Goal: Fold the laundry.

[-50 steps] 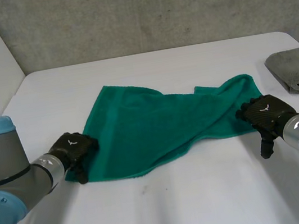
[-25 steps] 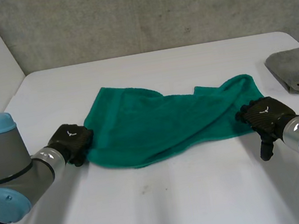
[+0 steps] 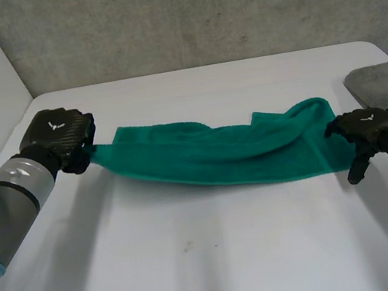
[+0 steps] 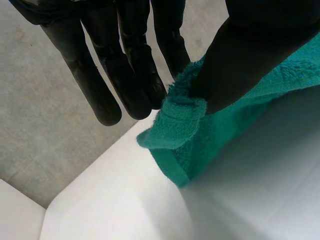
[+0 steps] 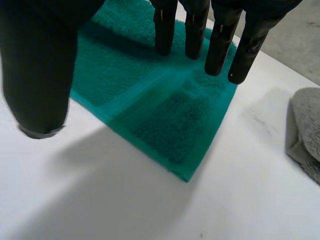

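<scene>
A green terry towel (image 3: 217, 153) lies as a long, rumpled band across a smooth white table (image 3: 212, 261). At the towel's left end, the left hand (image 3: 60, 137) holds a hemmed corner lifted off the tabletop — pinched between its thumb and straight fingers (image 4: 125, 75). At the towel's right end, the right hand (image 3: 364, 122) is spread wide, with its straight fingers (image 5: 195, 30) over the cloth near the square corner and its thumb off to the side above the tabletop; whether the fingertips touch the cloth is hard to tell. Past that right end sits a folded grey towel (image 3: 380, 86), soft and thick, partly cut off. On the towel's near side lies broad open tabletop.
</scene>
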{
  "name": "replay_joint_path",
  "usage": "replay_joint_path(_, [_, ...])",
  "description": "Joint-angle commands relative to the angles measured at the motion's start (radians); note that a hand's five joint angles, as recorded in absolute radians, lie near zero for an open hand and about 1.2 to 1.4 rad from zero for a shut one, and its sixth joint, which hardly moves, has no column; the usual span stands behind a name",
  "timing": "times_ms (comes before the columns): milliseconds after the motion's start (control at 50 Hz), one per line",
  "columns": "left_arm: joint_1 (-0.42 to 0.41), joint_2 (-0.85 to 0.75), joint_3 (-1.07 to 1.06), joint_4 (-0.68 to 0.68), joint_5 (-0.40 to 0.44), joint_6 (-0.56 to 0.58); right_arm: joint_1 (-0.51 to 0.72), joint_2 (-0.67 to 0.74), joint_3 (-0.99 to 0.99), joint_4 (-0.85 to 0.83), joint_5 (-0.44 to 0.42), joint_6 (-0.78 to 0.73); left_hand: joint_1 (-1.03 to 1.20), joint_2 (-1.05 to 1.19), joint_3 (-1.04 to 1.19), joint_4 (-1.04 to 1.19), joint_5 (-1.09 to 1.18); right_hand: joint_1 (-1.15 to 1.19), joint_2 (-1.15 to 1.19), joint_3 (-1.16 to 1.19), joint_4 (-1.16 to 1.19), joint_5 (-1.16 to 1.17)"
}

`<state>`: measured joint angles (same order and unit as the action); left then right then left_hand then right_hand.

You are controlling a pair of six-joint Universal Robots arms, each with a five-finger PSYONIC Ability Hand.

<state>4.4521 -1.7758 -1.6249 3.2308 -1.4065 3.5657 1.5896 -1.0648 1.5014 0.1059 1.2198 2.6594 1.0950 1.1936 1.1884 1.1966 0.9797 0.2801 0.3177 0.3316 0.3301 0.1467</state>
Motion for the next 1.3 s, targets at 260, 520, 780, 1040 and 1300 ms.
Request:
replay_joint_path(260, [-0.091,0.137,0.105,-0.051,-0.005,-0.119,0.019,0.178,-0.147,0.067,-0.045,0.138,0.301,0.203,0.208,0.2,0.242,0.149,0.111,0.097,0.098,0.107])
replay_joint_path(520, [-0.18,0.214,0.177,-0.101,-0.025,-0.24,0.236,0.026,0.076,-0.176,0.024,0.692,0.301,0.203,0.208,0.2,0.242,0.054,0.017,0.003,0.004,0.013])
replay_joint_path(780, [-0.277,0.248,0.208,-0.108,-0.086,-0.254,0.395,0.124,0.0,-0.278,0.27,0.761,0.301,0.203,0.208,0.2,0.242,0.034,-0.004,-0.018,-0.016,-0.007])
replay_joint_path(1040, [-0.292,0.325,0.204,-0.121,-0.104,-0.324,0.431,0.284,-0.2,-0.284,0.392,0.771,0.301,0.203,0.208,0.2,0.242,0.075,0.037,0.024,0.025,0.034])
replay_joint_path(1300, [-0.293,0.386,0.201,-0.14,-0.106,-0.357,0.454,0.356,-0.345,-0.272,0.432,0.764,0.301,0.203,0.208,0.2,0.242,0.157,0.119,0.106,0.107,0.116])
